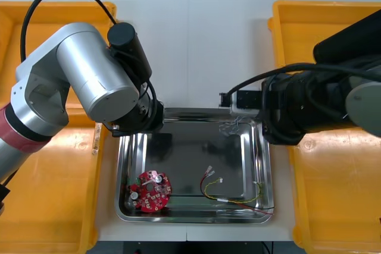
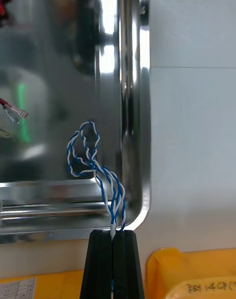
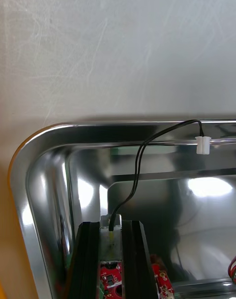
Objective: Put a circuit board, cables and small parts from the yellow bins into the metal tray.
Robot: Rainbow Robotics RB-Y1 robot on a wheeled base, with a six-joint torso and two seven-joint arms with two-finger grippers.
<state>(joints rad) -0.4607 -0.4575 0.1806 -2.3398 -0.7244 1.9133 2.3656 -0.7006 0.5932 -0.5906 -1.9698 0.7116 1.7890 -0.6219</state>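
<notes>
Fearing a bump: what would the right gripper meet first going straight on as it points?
The right gripper probably meets the metal tray's corner rim, just beyond the twisted blue and white cable it holds; depth unclear.

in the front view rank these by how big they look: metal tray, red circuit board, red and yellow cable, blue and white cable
1. metal tray
2. red and yellow cable, wider by its spread, though thin
3. red circuit board, compact; close to the cable, so unsure
4. blue and white cable, a small bunch at the tray's far right corner
</notes>
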